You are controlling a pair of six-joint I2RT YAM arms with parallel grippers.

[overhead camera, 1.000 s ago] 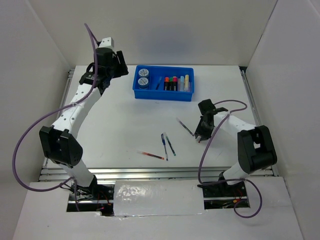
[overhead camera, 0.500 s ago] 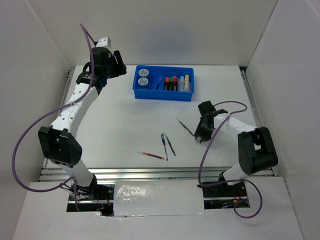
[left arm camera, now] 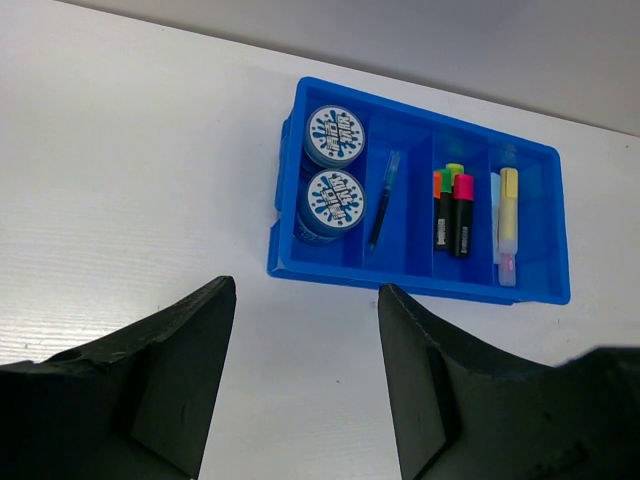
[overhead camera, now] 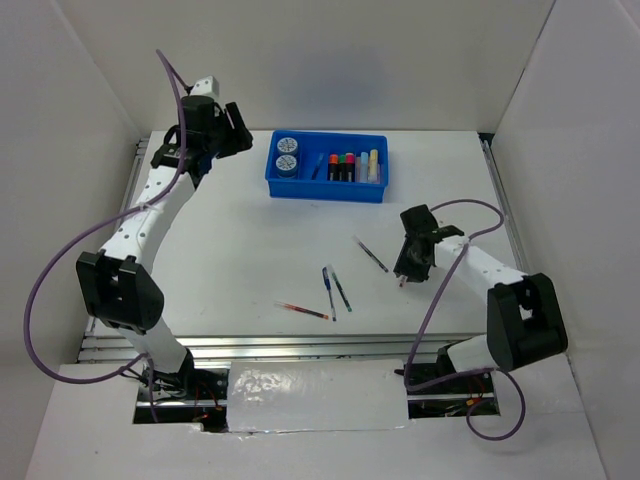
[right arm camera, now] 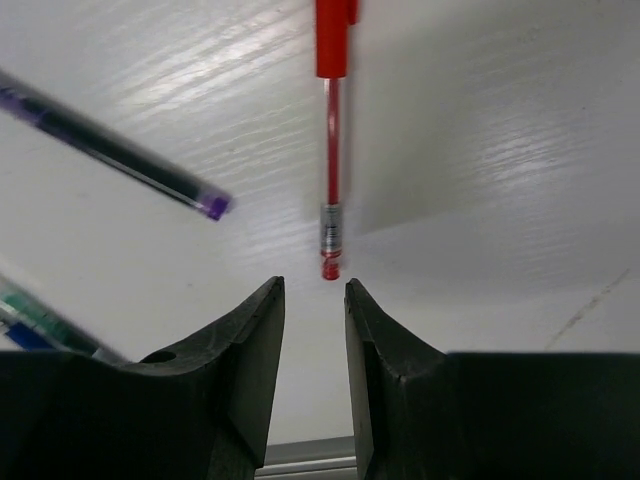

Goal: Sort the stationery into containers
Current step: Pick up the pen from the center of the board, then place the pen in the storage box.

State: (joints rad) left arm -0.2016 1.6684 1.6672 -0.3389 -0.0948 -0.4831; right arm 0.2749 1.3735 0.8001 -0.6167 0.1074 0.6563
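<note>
plainly a robotics lab test cell, going by the white table [overhead camera: 250, 240] boxed in by plain white panels [overhead camera: 330, 60], the aluminium rails [overhead camera: 300, 345] along its near edge, and the left arm [overhead camera: 140, 225] and right arm [overhead camera: 475, 262] bolted there trailing purple cables [overhead camera: 30, 305].

Overhead sees the whole table [overhead camera: 250, 250]; left wrist, high, shares the tray [overhead camera: 326, 190]; right wrist skims close.

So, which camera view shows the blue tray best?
The left wrist view: the blue tray lies whole and close, every compartment visible from above. The top external view shows it whole too, but small. The right wrist view misses it entirely.
</note>
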